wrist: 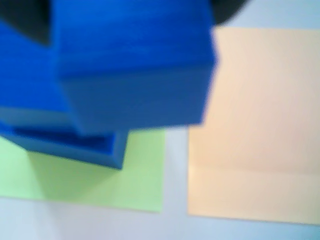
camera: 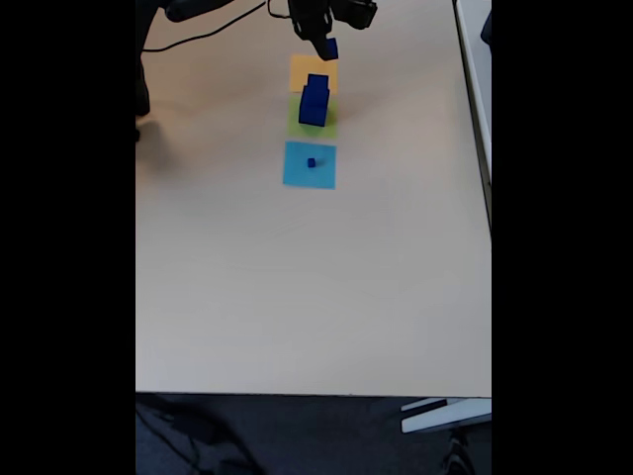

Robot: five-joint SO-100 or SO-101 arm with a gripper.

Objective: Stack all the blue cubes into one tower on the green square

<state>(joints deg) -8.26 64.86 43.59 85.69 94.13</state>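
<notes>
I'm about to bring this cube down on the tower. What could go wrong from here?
1. The hand carries a blue cube apart from the tower on the green square; an off-centre descent could topple it.
2. In the wrist view the held cube hides most of the tower's top, so alignment is hard to judge.
3. One small cube sits on the light-blue square, not yet stacked.
</notes>
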